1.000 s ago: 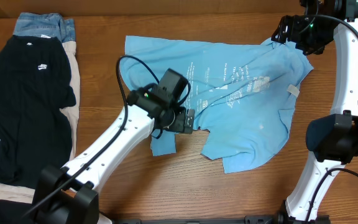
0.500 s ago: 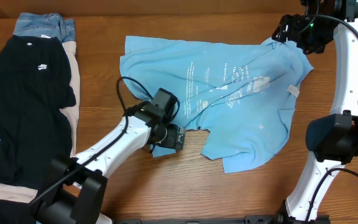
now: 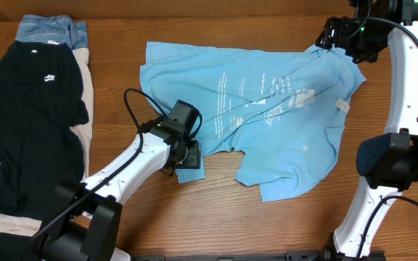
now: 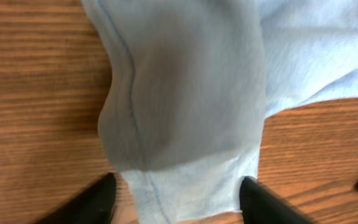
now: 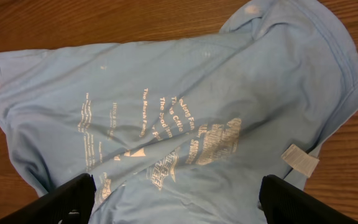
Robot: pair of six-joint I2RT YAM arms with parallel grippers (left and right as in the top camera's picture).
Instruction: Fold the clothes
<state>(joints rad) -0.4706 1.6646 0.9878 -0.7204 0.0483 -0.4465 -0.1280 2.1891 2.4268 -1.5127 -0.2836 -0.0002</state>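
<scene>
Wood-grain desk [image 3: 267,225] fills the overhead view. At its far left lies a pile of clothing: blue denim jeans [image 3: 49,30] at the top edge, a black T-shirt [image 3: 27,116] with a small white logo spread over them, and a beige garment [image 3: 87,87] showing along the black shirt's right side. Right of the pile, the left end effector [image 3: 192,156] sits low at the desk, at the lower left sleeve [image 4: 179,112] of the sky-blue T-shirt [image 3: 267,109]. In the left wrist view its two black fingertips [image 4: 95,200] stand apart on either side of the sleeve's hem, the thin fabric lying between them on the wood and not pinched. The T-shirt lies rumpled and unfolded across the middle of the desk, white printed text [image 3: 267,101] facing up and a small white label [image 3: 342,106] near its right edge. At the shirt's upper right corner is the right end effector [image 3: 339,32], fingers [image 5: 61,199] spread wide and holding nothing.
</scene>
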